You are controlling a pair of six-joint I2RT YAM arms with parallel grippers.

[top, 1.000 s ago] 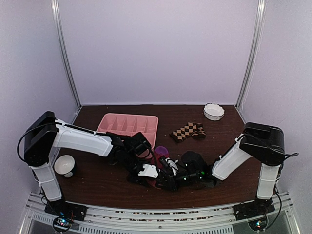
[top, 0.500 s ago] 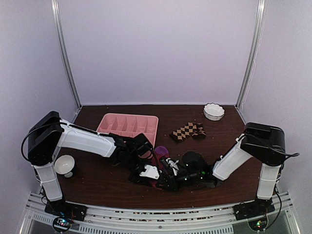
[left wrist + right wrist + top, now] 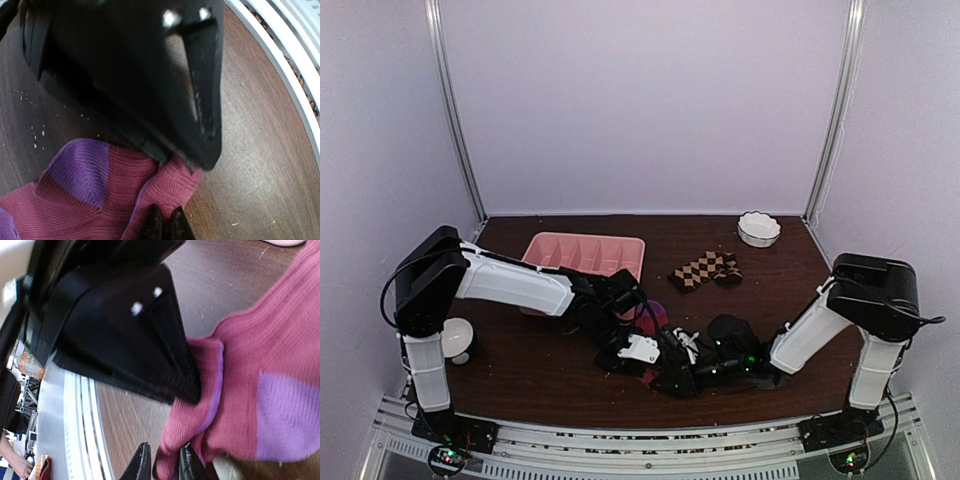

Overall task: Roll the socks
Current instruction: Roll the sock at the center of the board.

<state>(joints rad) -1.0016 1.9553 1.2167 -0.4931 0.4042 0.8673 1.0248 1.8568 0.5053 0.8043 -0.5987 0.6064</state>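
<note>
Left pincer clamps the pink sock on the tabletop; right pincer, slightly parted, straddles its edge at six o'clock.

The divided tray sits left of centre, the checkered sock to its right, the bowl at upper right.

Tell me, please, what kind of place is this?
Probably a robot test cell, not a home: plain lilac walls enclose a brown table, a metal rail carries the arm bases, and a pink tray sits as a prop.
</note>
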